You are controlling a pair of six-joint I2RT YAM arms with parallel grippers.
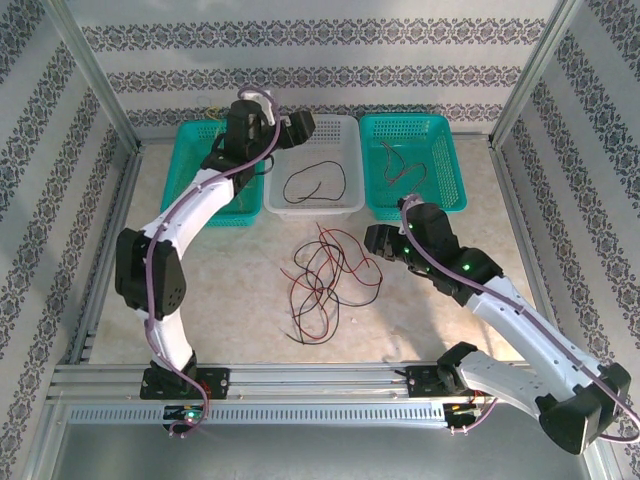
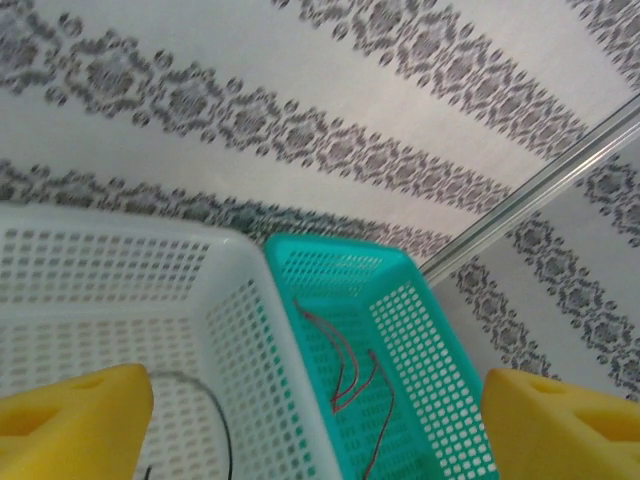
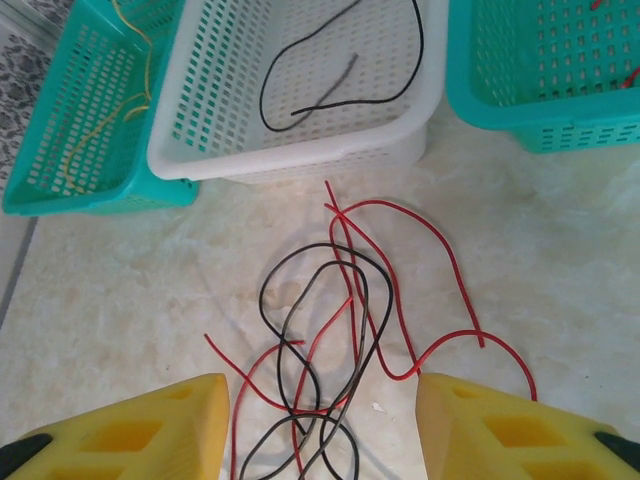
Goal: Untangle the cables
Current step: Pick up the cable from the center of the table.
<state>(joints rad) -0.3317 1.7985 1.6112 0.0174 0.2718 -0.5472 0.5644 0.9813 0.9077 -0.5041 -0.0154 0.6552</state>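
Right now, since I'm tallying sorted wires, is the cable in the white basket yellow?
No, the white basket holds a black cable; the yellow cable lies in a teal basket.

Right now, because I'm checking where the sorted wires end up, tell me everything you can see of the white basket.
The white basket is a rectangular tub, plastic by the look, with slotted walls and floor and a smooth rim. It stands upright at the far side of the table, close between a teal basket on the left and a teal basket on the right. One black cable lies loosely curled on its floor.
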